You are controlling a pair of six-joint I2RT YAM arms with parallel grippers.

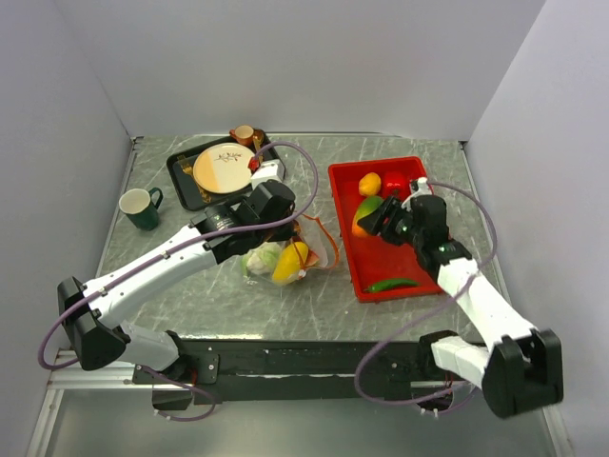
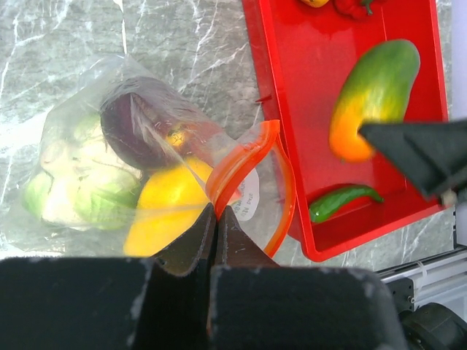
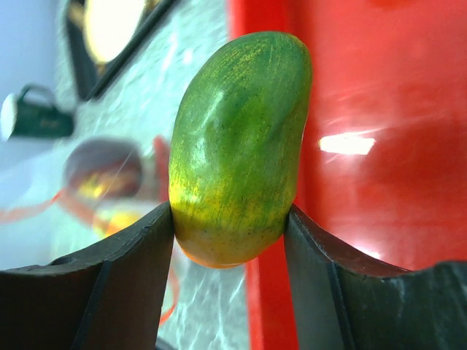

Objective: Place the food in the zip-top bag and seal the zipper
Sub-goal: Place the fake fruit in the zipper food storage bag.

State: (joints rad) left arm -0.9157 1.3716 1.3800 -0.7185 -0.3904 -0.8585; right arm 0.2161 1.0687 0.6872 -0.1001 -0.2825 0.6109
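The clear zip-top bag [image 1: 281, 257] lies left of the red tray [image 1: 416, 276]. It holds a yellow mango [image 2: 169, 208], a dark purple fruit [image 2: 139, 120] and a white-green cauliflower [image 2: 80, 186]. My left gripper [image 2: 216, 211] is shut on the bag's orange-red zipper strip [image 2: 244, 157] and holds the mouth up. My right gripper [image 3: 230, 226] is shut on the red-green mango [image 3: 237, 146] over the tray's left edge; it also shows in the top view [image 1: 365, 214]. An orange [image 1: 370, 183], a red pepper [image 1: 396, 183] and a green chili [image 1: 392, 284] lie in the tray.
A black tray [image 1: 181, 181] at the back left holds a round beige plate [image 1: 225, 168] and a small brown cup [image 1: 244, 134]. A dark green mug [image 1: 141, 207] stands at the far left. Grey walls close in the table.
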